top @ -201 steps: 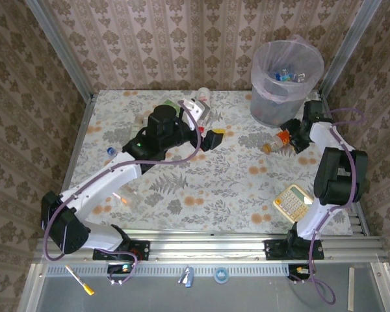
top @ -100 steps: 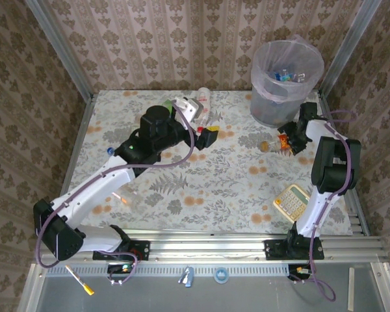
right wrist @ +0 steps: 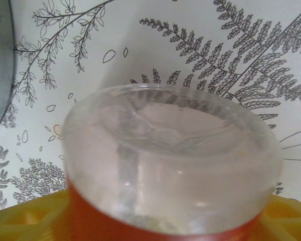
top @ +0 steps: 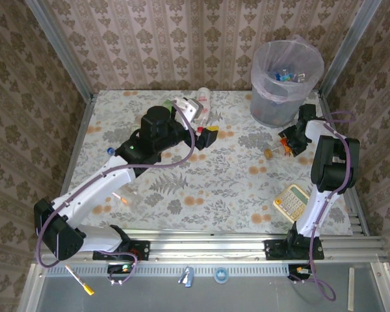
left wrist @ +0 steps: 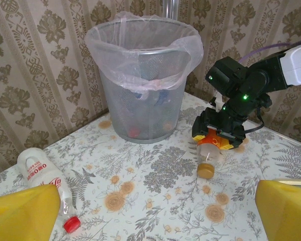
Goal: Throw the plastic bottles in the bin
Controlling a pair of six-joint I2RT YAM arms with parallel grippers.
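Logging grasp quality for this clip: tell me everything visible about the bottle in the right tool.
The bottle is small, clear plastic, with an orange label band and a tan cap. The right tool is shut on its labelled body; its clear base faces that wrist's camera, cap tilted down. It is beside the bin, outside it. Whether the cap touches the table is unclear.
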